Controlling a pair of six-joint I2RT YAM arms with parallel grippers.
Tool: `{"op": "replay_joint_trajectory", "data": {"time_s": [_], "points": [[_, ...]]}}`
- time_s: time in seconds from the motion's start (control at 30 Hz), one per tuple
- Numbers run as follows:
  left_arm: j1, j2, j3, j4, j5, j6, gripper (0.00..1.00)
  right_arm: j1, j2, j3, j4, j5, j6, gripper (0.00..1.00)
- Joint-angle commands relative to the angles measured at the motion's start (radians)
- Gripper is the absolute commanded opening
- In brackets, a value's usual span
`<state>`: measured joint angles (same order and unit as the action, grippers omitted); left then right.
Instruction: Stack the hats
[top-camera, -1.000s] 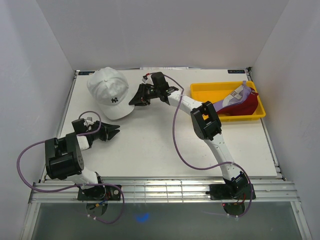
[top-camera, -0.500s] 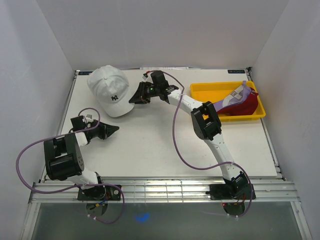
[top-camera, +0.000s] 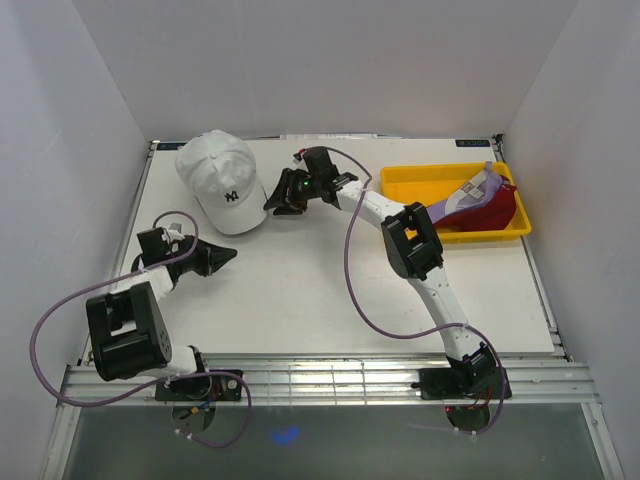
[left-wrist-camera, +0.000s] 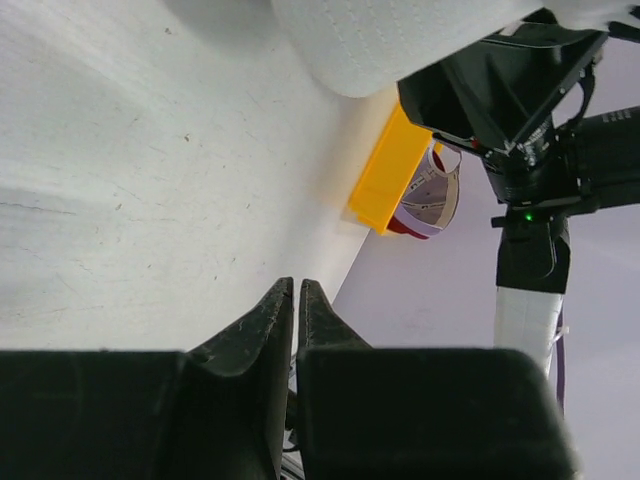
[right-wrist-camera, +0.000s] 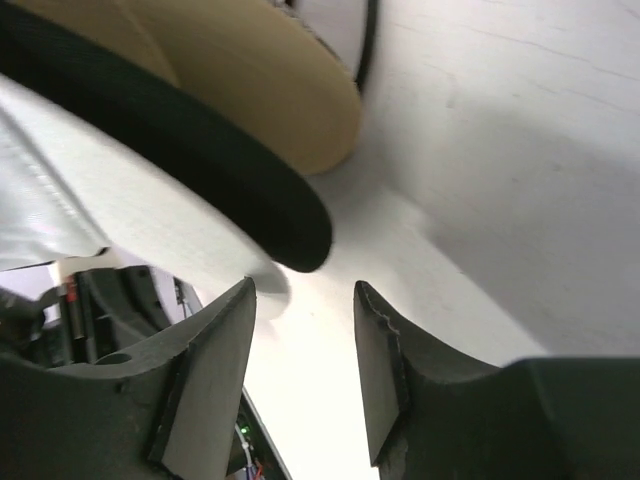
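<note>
From above, the white cap (top-camera: 220, 180) with a dark logo sat near the far left corner of the bench (top-camera: 300, 290). The right tool (top-camera: 272, 203) lay low just beside its brim, on the side toward the bench's middle. The left tool (top-camera: 230, 256) rested close to the left edge, nearer than the cap and apart from it. By the far right corner, a yellow tray (top-camera: 420, 178) held a purple cap (top-camera: 468, 193) and a red cap (top-camera: 500, 208) bunched together.

The left wrist camera showed the left tool's fingers pressed tip to tip, with nothing between them. The white brim and the right arm were beyond them.

The right wrist camera showed the right tool's fingers parted and empty. Ahead of them, the white cap (right-wrist-camera: 220, 190) showed its tan lining and black inner band, layered with the white brim.
</note>
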<state>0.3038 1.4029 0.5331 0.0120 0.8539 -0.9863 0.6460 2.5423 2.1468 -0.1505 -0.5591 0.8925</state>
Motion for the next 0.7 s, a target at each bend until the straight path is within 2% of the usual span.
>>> {"op": "replay_joint_trajectory", "data": {"time_s": [0.0, 0.2, 0.4, 0.5, 0.53, 0.67], "points": [[-0.002, -0.065, 0.054, -0.056, 0.020, 0.044, 0.18, -0.009, 0.007, -0.018, -0.032, 0.034, -0.029, 0.50], [-0.002, -0.140, 0.120, -0.101, 0.051, 0.064, 0.19, -0.016, -0.031, -0.037, -0.029, 0.034, -0.044, 0.56], [-0.002, -0.208, 0.355, -0.145, 0.050, 0.098, 0.20, -0.029, -0.117, -0.123, -0.032, 0.033, -0.073, 0.61], [0.000, -0.216, 0.513, -0.130, -0.033, 0.116, 0.22, -0.032, -0.184, -0.189, -0.029, 0.041, -0.096, 0.62], [-0.002, -0.210, 0.598, -0.126, -0.100, 0.126, 0.22, -0.031, -0.215, -0.203, -0.029, 0.047, -0.101, 0.63], [-0.008, -0.125, 0.787, -0.132, -0.283, 0.182, 0.22, -0.034, -0.264, -0.222, -0.031, 0.044, -0.110, 0.64]]}}
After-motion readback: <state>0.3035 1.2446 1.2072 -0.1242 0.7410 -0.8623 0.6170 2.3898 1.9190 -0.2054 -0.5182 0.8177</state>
